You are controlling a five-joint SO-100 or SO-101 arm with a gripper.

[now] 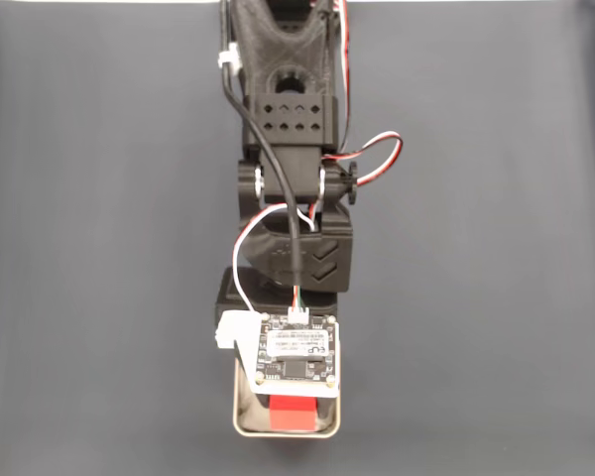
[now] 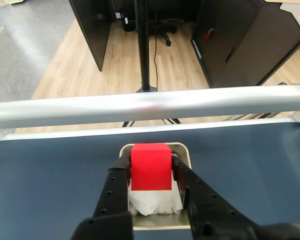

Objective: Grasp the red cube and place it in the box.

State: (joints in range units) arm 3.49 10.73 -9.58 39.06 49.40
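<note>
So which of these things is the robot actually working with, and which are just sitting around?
Part of the job:
- red cube, between the gripper fingers, over the box
- box, metal, with white lining

Just there:
- dark table
- metal rail along the table's far edge in the wrist view
- office chair and dark partitions on the wood floor beyond
</note>
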